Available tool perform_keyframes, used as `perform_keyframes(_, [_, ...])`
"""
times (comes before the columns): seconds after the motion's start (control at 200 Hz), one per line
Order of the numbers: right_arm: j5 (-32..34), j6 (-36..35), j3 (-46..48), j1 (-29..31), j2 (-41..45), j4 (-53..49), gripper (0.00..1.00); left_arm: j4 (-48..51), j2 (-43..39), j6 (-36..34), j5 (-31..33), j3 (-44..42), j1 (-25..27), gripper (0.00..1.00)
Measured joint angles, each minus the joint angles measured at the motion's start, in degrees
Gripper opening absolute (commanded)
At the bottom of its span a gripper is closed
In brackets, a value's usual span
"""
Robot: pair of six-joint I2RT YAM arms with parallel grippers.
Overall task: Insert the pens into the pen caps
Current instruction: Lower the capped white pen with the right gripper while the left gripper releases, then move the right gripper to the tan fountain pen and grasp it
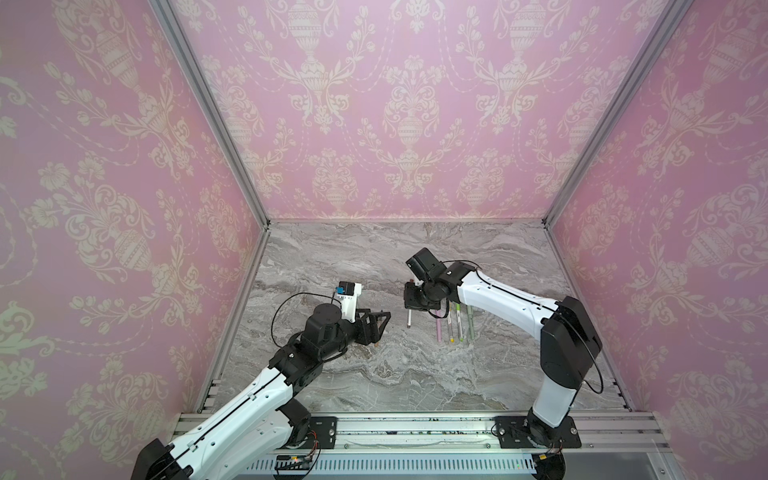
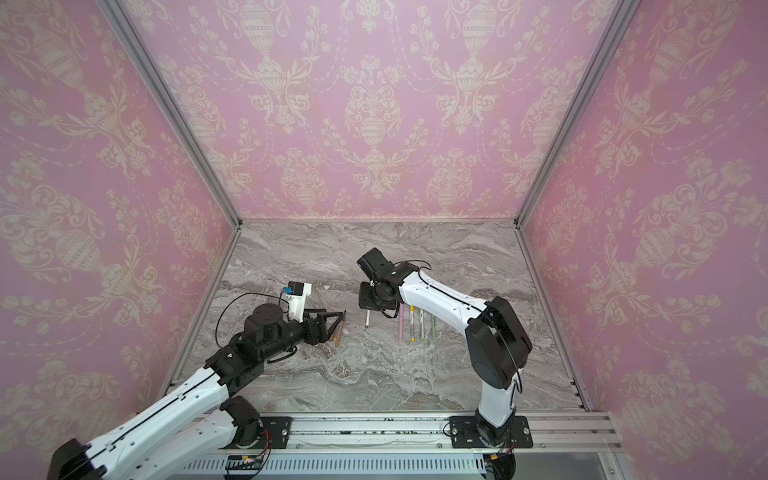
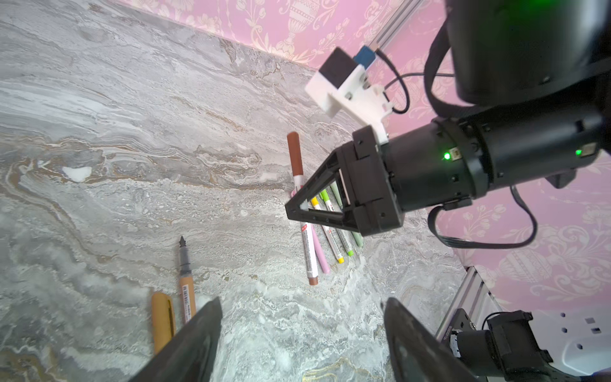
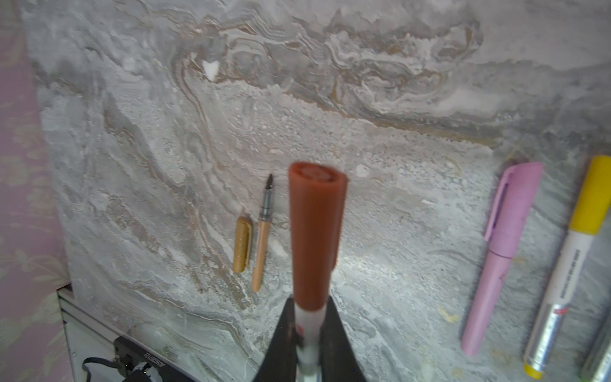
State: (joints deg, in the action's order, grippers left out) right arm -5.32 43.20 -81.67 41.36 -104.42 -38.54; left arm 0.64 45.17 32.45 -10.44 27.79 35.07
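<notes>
Holding the brown-capped pen (image 4: 315, 231) in the right gripper (image 4: 305, 317), I have its fingers pinched tight on the white barrel just below the cap, and the cap looks fully seated, so I judge this pair done and only waiting to be set down. It hangs just beside the row of finished pens on the right side of the table (image 3: 132, 132): the pink pen (image 4: 496, 258), the yellow pen (image 4: 568, 281), the green pen (image 3: 344, 238) and the sage pen (image 3: 358, 238) lie side by side, each wearing its cap. I cannot tell whether the brown pen's lower end touches the marble. My left gripper (image 3: 302, 330) is spread wide with nothing between its fingers, hovering well above the table near the one pair not yet joined: the tan pen (image 3: 186, 291), nib bare, and the tan cap (image 3: 162, 320) lying just beside it, roughly parallel. The next move, as I read it, is to lay the brown pen next to the pink one and free the right arm, then take the tan pen in one gripper and the tan cap in the other. That calls for a square grip on the short cap, its open mouth turned toward the nib, and the two axes lined up before I press them together.
</notes>
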Motion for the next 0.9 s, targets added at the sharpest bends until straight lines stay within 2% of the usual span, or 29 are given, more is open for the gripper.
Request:
perform_keyframes(0.205, [0.74,-1.07,1.03,0.02,-4.83,-3.98,0.03,0.74,0.7,-0.74,1.4,0.0,0.0,0.81])
perform_keyframes(0.53, [0.87,-1.25,0.39,-0.9,-10.4,-3.96,0.06,1.57,1.73,-1.73,1.84,0.0,0.0,0.81])
perform_keyframes(0.675, [1.2,-1.25,-0.68,-1.57,-11.43,-3.91,0.13,1.88,1.22,-1.77,2.01,0.0,0.0,0.81])
perform_keyframes(0.786, [1.81,-1.25,-0.94,-1.88,-11.52,-3.96,0.24,2.05,0.9,-1.77,2.05,0.0,0.0,0.81])
perform_keyframes(0.901, [2.47,-1.36,-1.01,-1.99,-11.54,-3.98,0.28,2.16,0.9,-1.79,2.08,0.0,0.0,0.82])
